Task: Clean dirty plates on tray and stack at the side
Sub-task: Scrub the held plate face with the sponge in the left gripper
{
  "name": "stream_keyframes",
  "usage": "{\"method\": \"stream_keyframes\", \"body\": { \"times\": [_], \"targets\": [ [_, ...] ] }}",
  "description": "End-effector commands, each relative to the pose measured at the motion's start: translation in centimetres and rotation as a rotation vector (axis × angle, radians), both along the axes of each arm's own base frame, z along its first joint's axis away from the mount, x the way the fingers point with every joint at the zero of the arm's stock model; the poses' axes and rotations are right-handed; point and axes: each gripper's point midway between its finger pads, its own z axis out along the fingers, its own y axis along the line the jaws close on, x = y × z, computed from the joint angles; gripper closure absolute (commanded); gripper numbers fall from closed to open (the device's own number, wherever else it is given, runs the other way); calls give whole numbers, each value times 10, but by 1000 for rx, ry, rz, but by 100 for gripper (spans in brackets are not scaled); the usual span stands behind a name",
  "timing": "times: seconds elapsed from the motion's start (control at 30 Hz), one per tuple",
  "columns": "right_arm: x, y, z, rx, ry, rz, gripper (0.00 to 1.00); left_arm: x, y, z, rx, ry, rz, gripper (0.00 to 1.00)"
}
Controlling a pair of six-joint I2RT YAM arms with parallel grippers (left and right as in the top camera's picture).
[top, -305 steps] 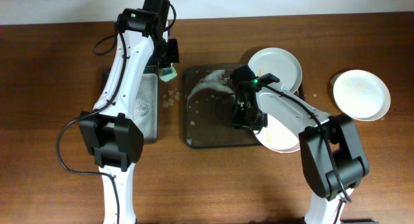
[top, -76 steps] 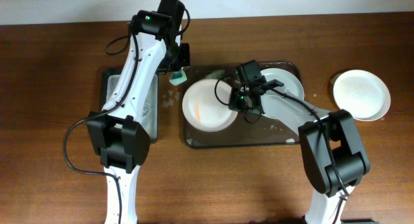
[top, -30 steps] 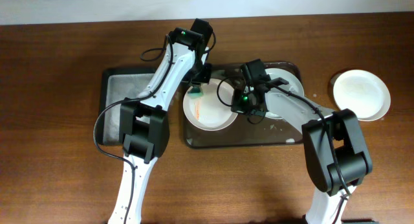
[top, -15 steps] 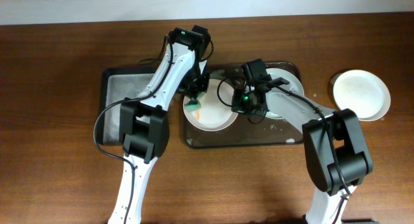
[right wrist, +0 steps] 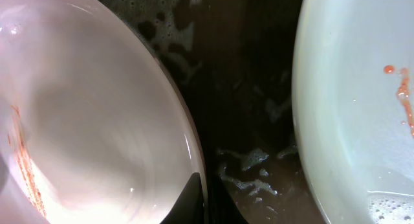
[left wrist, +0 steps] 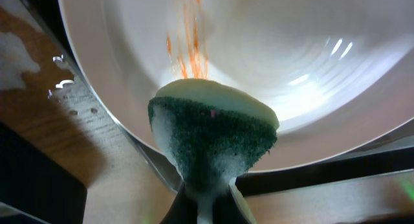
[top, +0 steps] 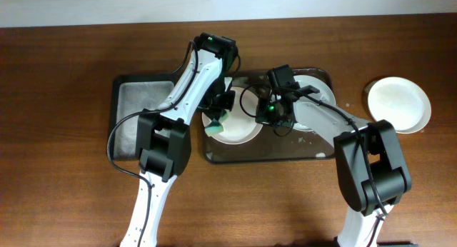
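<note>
Left gripper (left wrist: pixel 206 201), clamped on the green sponge (left wrist: pixel 213 130), has swept it to the near edge of the plate (left wrist: pixel 323 62) at the left end of the tray (top: pixel 285 150). Right gripper (right wrist: pixel 202 197) pinches the plate's right rim. The orange streak (left wrist: pixel 191 52) persists, so scrubbing looks unfinished.

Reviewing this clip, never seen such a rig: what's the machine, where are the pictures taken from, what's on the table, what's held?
Two robot arms work at a wooden table. One picture looks down from above; the others come from a camera on each wrist. A large tray holds a streaked plate and a second plate; a third plate sits on the table at the right, a smaller tray at the left. The left gripper pinches a sponge against the streaked plate; the right gripper grips that plate's rim.
</note>
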Motion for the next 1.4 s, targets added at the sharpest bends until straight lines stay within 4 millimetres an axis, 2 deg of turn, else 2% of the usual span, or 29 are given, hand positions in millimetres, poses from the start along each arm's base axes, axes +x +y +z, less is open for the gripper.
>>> {"method": "stream_keyframes", "body": {
  "times": [0.0, 0.1, 0.23, 0.33, 0.43, 0.7, 0.87, 0.93, 1.17, 1.2, 1.23, 1.3, 1.37],
  "targets": [
    [-3, -5, -9, -12, 20, -4, 96, -1, -1, -1, -2, 11, 16, 100],
    [-3, -5, -9, -13, 20, -5, 96, -2, -1, -8, 6, 28, 16, 100],
    [-3, -5, -9, -13, 20, -5, 96, -5, 0, -32, 27, 72, 16, 100],
    [-3, -5, -9, -13, 20, -5, 96, 3, -3, -48, 21, 54, 24, 100],
    [-3, -5, -9, -15, 22, -4, 96, 15, -8, -57, 6, 8, 43, 100],
    [-4, -9, -10, -35, 25, -10, 96, 82, 1, -70, 115, -295, 123, 100],
    [-4, -9, -10, -34, 25, -10, 96, 112, 8, -67, 166, -441, 177, 99],
    [-4, -9, -10, -34, 25, -10, 96, 118, 11, -66, 188, -470, 176, 100],
    [-4, -8, -10, -33, 22, -8, 96, 95, 6, -69, 158, -365, 160, 100],
    [-4, -8, -10, -33, 22, -9, 96, 87, -3, -70, 108, -321, 118, 100],
    [-4, -8, -10, -33, 22, -9, 96, 76, -25, -71, -30, -251, 34, 100],
    [-4, -8, -10, -33, 21, -9, 96, 66, -54, -67, -221, -199, -73, 100],
    [-4, -8, -10, -33, 21, -9, 96, 64, -69, -63, -324, -191, -130, 100]
  ]
}}
